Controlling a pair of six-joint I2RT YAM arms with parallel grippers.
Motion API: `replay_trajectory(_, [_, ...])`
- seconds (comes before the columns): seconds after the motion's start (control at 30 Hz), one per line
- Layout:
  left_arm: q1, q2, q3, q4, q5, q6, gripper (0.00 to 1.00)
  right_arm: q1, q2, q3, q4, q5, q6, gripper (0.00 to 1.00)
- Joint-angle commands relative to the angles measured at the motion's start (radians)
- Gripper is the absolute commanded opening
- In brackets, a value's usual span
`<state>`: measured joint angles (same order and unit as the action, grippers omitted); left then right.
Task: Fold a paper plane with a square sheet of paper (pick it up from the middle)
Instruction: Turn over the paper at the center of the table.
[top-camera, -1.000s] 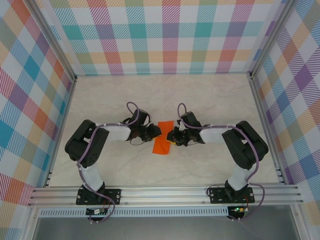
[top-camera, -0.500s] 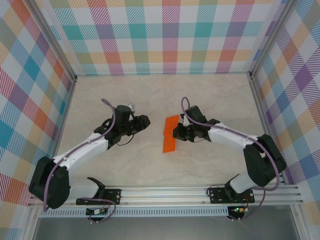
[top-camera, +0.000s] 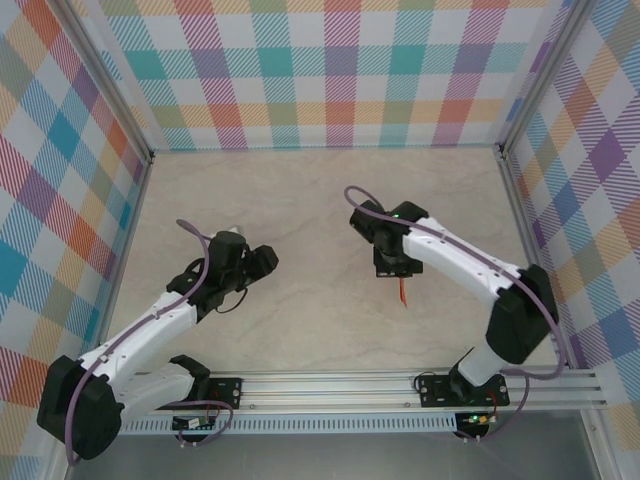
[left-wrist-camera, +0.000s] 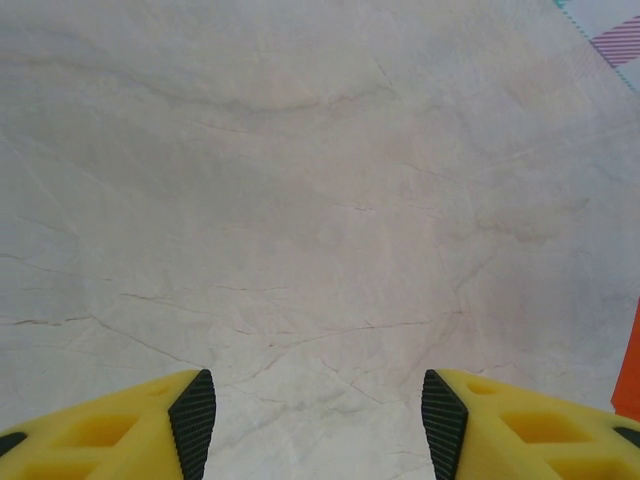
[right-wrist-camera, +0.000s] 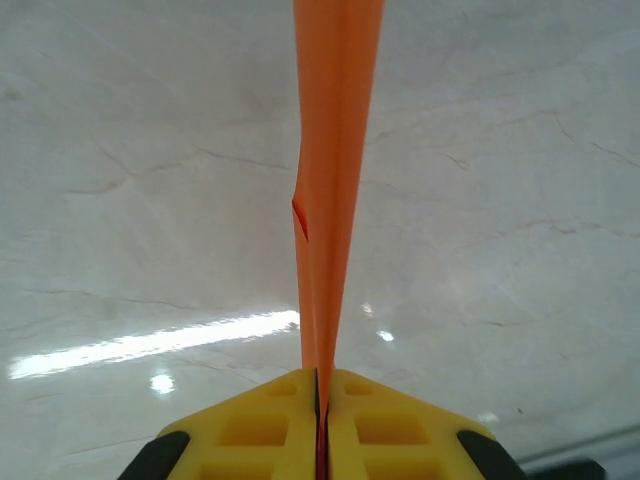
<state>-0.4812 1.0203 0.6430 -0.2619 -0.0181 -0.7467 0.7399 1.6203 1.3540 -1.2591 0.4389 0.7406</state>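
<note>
A pale, marble-veined surface (top-camera: 300, 200) lay inside walls of pastel plaid (top-camera: 330, 70), with an aluminium rail (top-camera: 330, 385) running along the near edge. Right of centre over that surface was the orange paper (right-wrist-camera: 335, 150), a sheet seen edge-on. It stood on edge, so from the top camera it appeared as a thin orange sliver (top-camera: 404, 293) sticking out toward the near edge. In the right wrist view it ran straight away from the camera to the top of the frame, with a small nick in its left edge partway along. Whether its far end touched the surface could not be told. The right tool (right-wrist-camera: 320, 400) was clamped on the near end of the sheet, its yellow fingers (right-wrist-camera: 250, 430) pressed together with only the paper between them. From the top camera this tool (top-camera: 398, 275) pointed toward the near edge. Well apart on the left, the left tool (left-wrist-camera: 318, 410) hung over bare surface with its jaws standing wide and nothing between them. Its dark pads (left-wrist-camera: 195, 420) faced each other across the gap. A slice of the orange paper (left-wrist-camera: 630, 365) showed at the right edge of the left wrist view.
</note>
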Motion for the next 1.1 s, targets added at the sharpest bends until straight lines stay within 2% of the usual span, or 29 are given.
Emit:
replay_trajectory(0.0, [0.010,-0.051,-0.011,-0.064,-0.050,-0.004,0.61,0.050,0.128,0.087,-0.129,0.060,0.083,0.11])
replay_trajectory(0.27, [0.012,-0.141,-0.042,-0.141,-0.064,0.005,0.65,0.121,0.544,0.415,-0.094,-0.134,0.082,0.14])
replay_trajectory(0.47, [0.013,-0.185,-0.053,-0.190,-0.005,0.029,0.66,0.135,0.685,0.589,-0.061,-0.240,0.047,0.18])
replay_trajectory(0.53, [0.013,-0.200,-0.052,-0.209,0.013,0.041,0.68,0.138,0.679,0.584,-0.027,-0.275,0.031,0.23])
replay_trajectory(0.57, [0.012,-0.205,-0.052,-0.216,0.027,0.050,0.70,0.138,0.672,0.574,-0.012,-0.293,0.024,0.28])
replay_trajectory(0.63, [0.012,-0.206,-0.048,-0.226,0.063,0.065,0.71,0.142,0.631,0.537,0.035,-0.311,0.008,0.29])
replay_trajectory(0.8, [0.012,-0.180,-0.037,-0.191,0.179,0.066,0.70,0.138,0.388,0.338,0.239,-0.351,-0.024,0.44])
replay_trajectory(0.83, [0.012,-0.166,-0.034,-0.173,0.201,0.061,0.69,0.131,0.325,0.275,0.291,-0.367,-0.028,0.48])
replay_trajectory(0.97, [0.005,-0.052,-0.039,-0.040,0.273,0.028,0.61,0.072,0.120,0.025,0.436,-0.391,-0.017,0.51])
replay_trajectory(1.07, [-0.037,0.103,0.009,0.079,0.311,0.003,0.52,-0.034,-0.017,-0.187,0.582,-0.498,0.001,0.51])
